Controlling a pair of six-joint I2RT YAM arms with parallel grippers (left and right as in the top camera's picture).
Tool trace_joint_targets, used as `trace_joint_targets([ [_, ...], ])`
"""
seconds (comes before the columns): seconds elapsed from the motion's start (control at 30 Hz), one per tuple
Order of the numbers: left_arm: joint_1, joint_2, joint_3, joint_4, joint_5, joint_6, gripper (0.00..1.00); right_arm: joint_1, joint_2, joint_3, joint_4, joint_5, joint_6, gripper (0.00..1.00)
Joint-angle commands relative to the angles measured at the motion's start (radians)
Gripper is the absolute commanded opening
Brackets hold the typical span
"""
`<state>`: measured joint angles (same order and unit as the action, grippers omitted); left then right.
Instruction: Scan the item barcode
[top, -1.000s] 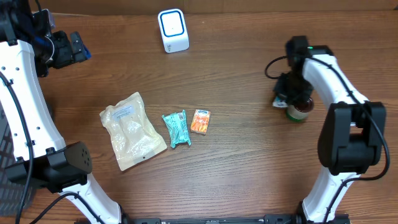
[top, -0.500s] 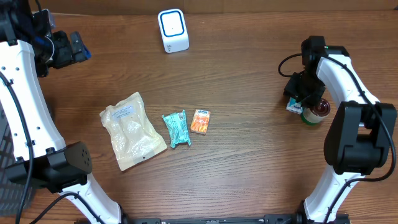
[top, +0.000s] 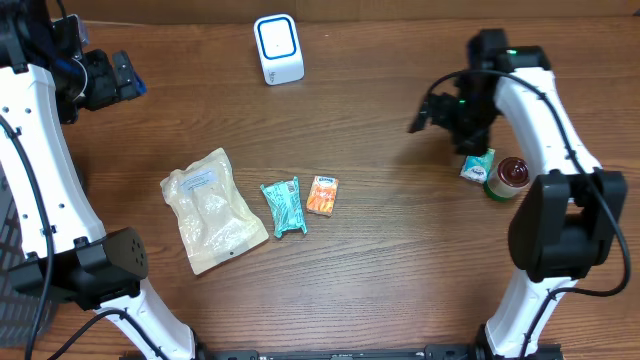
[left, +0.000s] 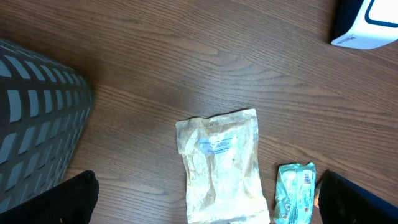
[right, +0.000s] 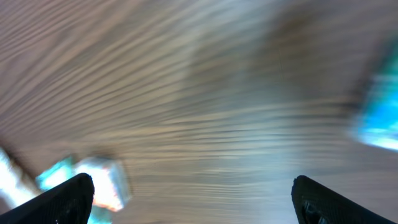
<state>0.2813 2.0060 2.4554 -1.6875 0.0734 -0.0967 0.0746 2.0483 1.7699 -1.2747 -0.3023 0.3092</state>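
Right end effector (top: 438, 118) hangs over the counter (top: 400, 260) in the upper right of the overhead view, spread wide and holding nothing. My right wrist view agrees: a dark fingertip (right: 68, 199) in each lower corner, mostly wood grain between. A red-lidded jar (top: 511, 175) stands just to the lower right of it, apart from my fingers, with a small teal-and-white packet (top: 477, 166) just beside the jar's left side. The white scanner (top: 278, 48) sits at upper centre, with open wood between it and that end effector. Mid-frame, well apart from the jar, lie a pale pouch (top: 212, 210), a teal packet (top: 283, 206) and an orange packet (top: 322, 195) in a loose row. Left end effector (top: 122, 78) is in the upper left, also wide and empty. Its wrist view looks down on the pouch and the teal packet, catches a corner of the scanner at upper right, and shows a grey slotted basket (left: 37, 124) at the left edge, which the overhead barely shows. The right wrist view is smeared; teal blurs at its right edge and lower left cannot be told apart. The counter is brown wood grain throughout.
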Motion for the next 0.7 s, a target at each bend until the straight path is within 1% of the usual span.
trace_joint_targets([
  [0.0,-0.007,0.002,0.000,-0.002,-0.003,0.014,0.99,0.084,-0.014,-0.019,0.036,-0.129,-0.032,1.00],
  [0.17,-0.007,0.002,0.000,-0.002,-0.003,0.014,1.00,0.225,0.001,-0.063,0.116,-0.126,0.013,1.00],
  [0.2,-0.007,0.002,0.000,-0.002,-0.003,0.014,1.00,0.257,0.008,-0.069,0.131,-0.126,0.034,0.96],
  [0.27,-0.007,0.002,0.000,-0.002,-0.003,0.014,1.00,0.315,0.024,-0.077,0.158,-0.126,0.057,0.81],
  [0.33,-0.007,0.002,0.000,-0.002,-0.003,0.014,0.99,0.366,0.037,-0.089,0.186,-0.126,0.072,0.63],
  [0.5,-0.007,0.002,0.000,-0.002,-0.003,0.014,1.00,0.487,0.042,-0.146,0.288,-0.124,0.159,0.46],
  [0.57,-0.007,0.002,0.000,-0.002,-0.003,0.014,1.00,0.524,0.042,-0.157,0.310,-0.110,0.182,0.40],
  [0.67,-0.007,0.002,0.000,-0.002,-0.003,0.014,0.99,0.575,0.042,-0.168,0.313,-0.063,0.239,0.29],
])
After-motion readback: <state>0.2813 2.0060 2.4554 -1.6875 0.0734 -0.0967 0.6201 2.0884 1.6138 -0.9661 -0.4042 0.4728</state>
